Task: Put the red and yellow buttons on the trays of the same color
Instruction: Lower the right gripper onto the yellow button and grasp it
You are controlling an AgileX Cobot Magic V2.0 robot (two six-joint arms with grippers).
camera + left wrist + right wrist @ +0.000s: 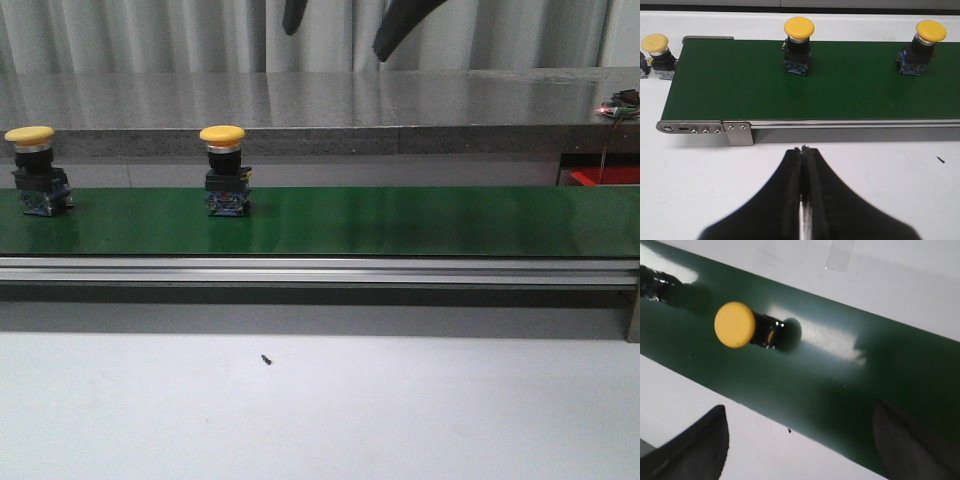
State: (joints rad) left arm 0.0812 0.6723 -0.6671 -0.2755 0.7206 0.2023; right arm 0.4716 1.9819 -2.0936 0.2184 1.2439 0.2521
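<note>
Two yellow buttons stand upright on the green belt [400, 220], one in the middle-left [222, 170] and one at the far left [29, 170]. The left wrist view shows both, the first [927, 47] and the second [799, 45], plus a third yellow button [655, 52] on the white table past the belt's end. My right gripper [800, 410] hangs open high over the belt, beside a yellow button [735, 324]; its dark fingers [293, 15] show at the top of the front view. My left gripper [803, 149] is shut and empty over the white table in front of the belt. No red button shows.
A red tray-like edge [605, 177] peeks out behind the belt at the far right. The belt's aluminium rail [320, 270] runs along its near side, with a bracket [737, 134] at its left end. A small dark speck [266, 358] lies on the white table [400, 410].
</note>
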